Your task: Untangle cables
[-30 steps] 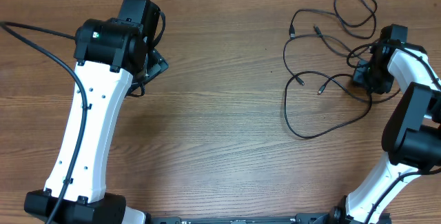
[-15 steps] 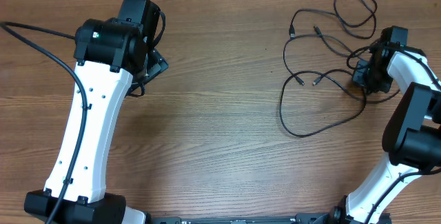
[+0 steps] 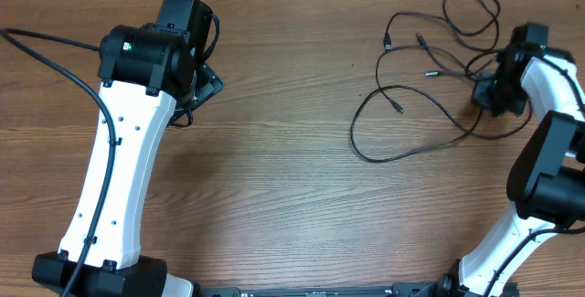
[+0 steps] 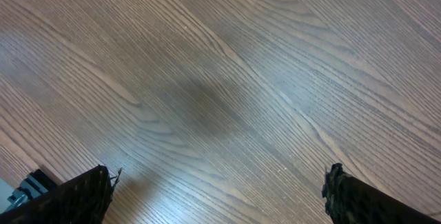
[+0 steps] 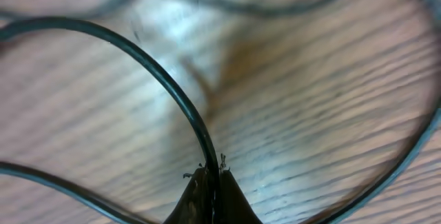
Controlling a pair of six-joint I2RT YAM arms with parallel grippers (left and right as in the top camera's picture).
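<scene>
- Wooden worktop [image 3: 274, 151]: the cables [image 3: 364, 154] are gathered near the far right corner.
- One cord is pinched shut in the right gripper [image 5: 215, 182]; its loop has been drawn flatter and leftward.
- Crossings are judged unresolved; the left gripper [image 4: 219, 177] is held open, empty.

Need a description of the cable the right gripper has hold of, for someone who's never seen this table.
On the wooden table, find the tangle of thin black cables beside the right arm. The right gripper is pinched shut on one strand, which arcs up and away from the fingertips. The other strands lie loose on the wood with nothing gripping them.
</scene>
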